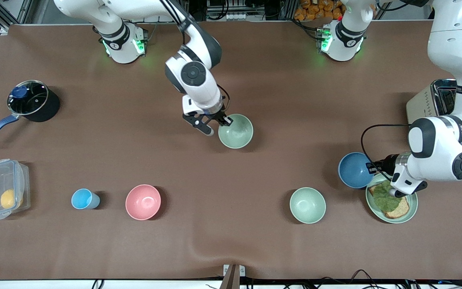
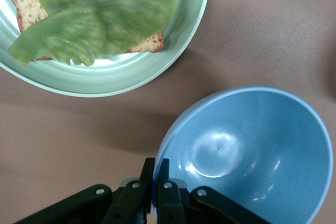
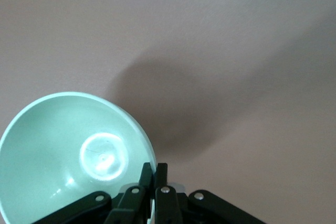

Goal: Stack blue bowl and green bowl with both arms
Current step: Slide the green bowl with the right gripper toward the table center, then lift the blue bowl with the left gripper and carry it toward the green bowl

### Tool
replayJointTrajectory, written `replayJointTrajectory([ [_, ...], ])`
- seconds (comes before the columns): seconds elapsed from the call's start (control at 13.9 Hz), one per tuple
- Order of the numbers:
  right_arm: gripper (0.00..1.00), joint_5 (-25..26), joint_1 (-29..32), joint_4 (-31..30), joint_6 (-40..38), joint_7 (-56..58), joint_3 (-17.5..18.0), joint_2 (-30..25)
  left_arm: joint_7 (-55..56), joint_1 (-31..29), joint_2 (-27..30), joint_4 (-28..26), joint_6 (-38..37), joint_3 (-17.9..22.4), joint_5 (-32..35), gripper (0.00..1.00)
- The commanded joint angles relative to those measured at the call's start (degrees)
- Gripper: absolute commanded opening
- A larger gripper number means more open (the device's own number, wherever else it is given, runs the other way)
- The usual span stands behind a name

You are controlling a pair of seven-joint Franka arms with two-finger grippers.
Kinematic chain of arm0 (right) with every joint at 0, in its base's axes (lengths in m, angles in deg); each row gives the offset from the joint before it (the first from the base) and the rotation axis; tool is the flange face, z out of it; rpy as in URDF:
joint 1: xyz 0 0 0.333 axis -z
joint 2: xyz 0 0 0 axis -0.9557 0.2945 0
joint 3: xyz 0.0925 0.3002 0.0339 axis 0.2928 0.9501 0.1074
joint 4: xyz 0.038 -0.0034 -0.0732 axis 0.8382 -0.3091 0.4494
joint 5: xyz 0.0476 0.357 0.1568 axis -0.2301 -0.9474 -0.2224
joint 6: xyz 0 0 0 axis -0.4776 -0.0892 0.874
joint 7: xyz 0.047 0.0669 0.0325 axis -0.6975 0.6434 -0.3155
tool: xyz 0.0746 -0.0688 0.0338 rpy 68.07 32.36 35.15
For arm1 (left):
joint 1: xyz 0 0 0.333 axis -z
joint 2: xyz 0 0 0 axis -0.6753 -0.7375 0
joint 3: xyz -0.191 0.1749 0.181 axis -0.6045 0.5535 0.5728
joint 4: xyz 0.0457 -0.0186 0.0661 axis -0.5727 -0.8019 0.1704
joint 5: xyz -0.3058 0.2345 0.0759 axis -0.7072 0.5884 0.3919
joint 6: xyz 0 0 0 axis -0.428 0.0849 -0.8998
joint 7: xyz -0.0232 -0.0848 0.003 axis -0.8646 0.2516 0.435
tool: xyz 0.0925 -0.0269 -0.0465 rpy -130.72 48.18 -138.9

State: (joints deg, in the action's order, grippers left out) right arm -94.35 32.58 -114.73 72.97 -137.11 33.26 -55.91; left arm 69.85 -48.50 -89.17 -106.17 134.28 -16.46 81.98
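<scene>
Brown table (image 1: pixel 255 72): tilted blue bowl (image 1: pixel 353 168) rim-pinched by left tool (image 1: pixel 372 166), green bowl (image 1: pixel 236 131) by right tool (image 1: pixel 226 120).

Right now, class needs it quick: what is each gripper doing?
Left gripper: shut on the blue bowl rim, beside the plate.
Right gripper: shut on the green bowl rim.

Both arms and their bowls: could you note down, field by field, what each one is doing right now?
Left gripper: shut on the rim of the blue bowl, beside the green plate with toast
Right gripper: shut on the rim of the green bowl, mid-table
Stacked: not yet, bowls apart
Unused: another green bowl, pink bowl
</scene>
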Motion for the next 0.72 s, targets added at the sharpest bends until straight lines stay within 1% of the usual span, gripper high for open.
replayJointTrajectory([
  [0.0, 0.0, 2.16, -2.24, 0.87, 1.93, -3.2, -0.85, 2.39, 1.37, 0.13, 0.01, 1.95, -3.01, -0.28, -1.16, 0.0],
  [0.07, 0.0, 2.16, -2.41, 0.87, 1.93, -3.2, -0.85, 2.48, 2.16, 0.48, 2.01, 1.17, -4.06, -0.37, -1.16, 0.0],
  [0.22, 0.0, 2.25, -2.42, 0.79, 1.93, -3.37, -0.85, 2.83, 7.24, 2.67, 5.71, 0.46, -4.07, -0.72, -1.16, 0.0],
  [0.29, 0.02, 2.33, -2.42, 0.79, 2.02, -4.42, -0.94, 3.01, 9.79, 3.47, 7.29, 0.28, -4.25, -0.9, -1.16, 0.0],
  [0.36, 0.39, 2.59, -2.42, 0.87, 2.02, -5.73, -0.94, 3.36, 12.51, 4.69, 9.05, -0.24, -4.6, -1.51, -1.16, 0.0],
  [0.43, 0.81, 3.12, -2.5, 0.87, 2.11, -6.88, -0.94, 3.45, 15.5, 5.75, 10.81, -1.03, -4.69, -2.04, -1.16, 0.0],
  [0.5, 0.94, 3.21, -2.5, 0.87, 2.11, -8.11, -0.85, 3.45, 18.48, 6.72, 12.3, -1.65, -4.69, -3.09, -1.16, 0.0],
  [0.58, 1.0, 3.47, -2.5, 0.87, 2.11, -8.47, -0.85, 3.71, 22.08, 7.51, 13.71, -1.91, -4.86, -4.49, -1.16, 0.0],
  [0.65, 1.0, 3.48, -2.5, 1.22, 2.11, -8.47, -0.85, 4.06, 26.03, 7.95, 14.86, -2.0, -5.21, -6.16, -0.99, 0.0],
])
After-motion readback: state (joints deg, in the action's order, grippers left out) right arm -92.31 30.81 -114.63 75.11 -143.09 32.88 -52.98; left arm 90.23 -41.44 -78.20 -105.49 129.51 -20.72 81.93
